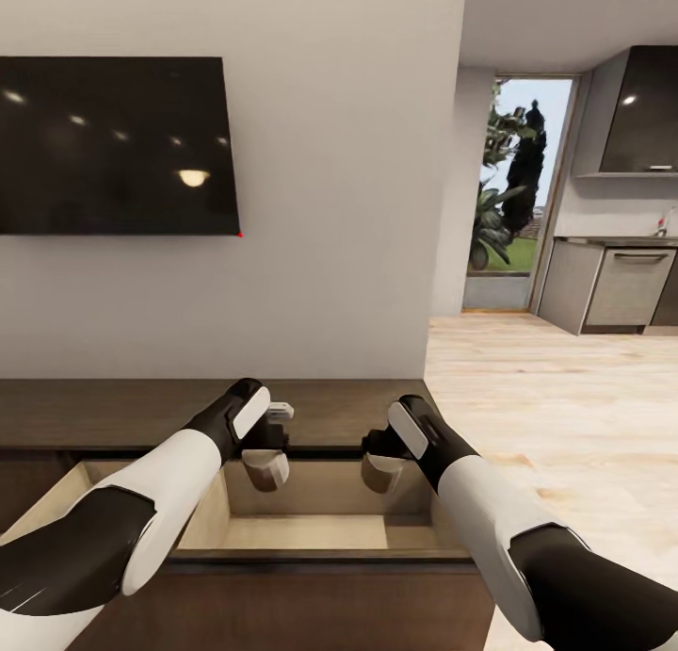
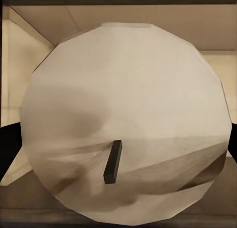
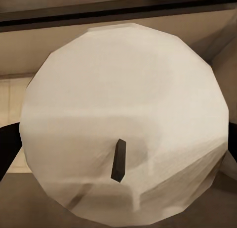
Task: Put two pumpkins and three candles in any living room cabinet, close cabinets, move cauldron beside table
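Lower centre: left gripper (image 1: pixel 266 469) and right gripper (image 1: pixel 381 475) each grasp a candle (image 2: pixel 126 121) over the open cabinet (image 1: pixel 311 528) drawer; television (image 1: pixel 113 142) upper left.

No text, label, brand, number or sign can be read in any of the pictures. The dark wall screen (image 1: pixel 113 144) carries only reflected ceiling lights, and the candle (image 2: pixel 126 121) seen close up in the left wrist view and the candle (image 3: pixel 123 124) in the right wrist view bear no markings.
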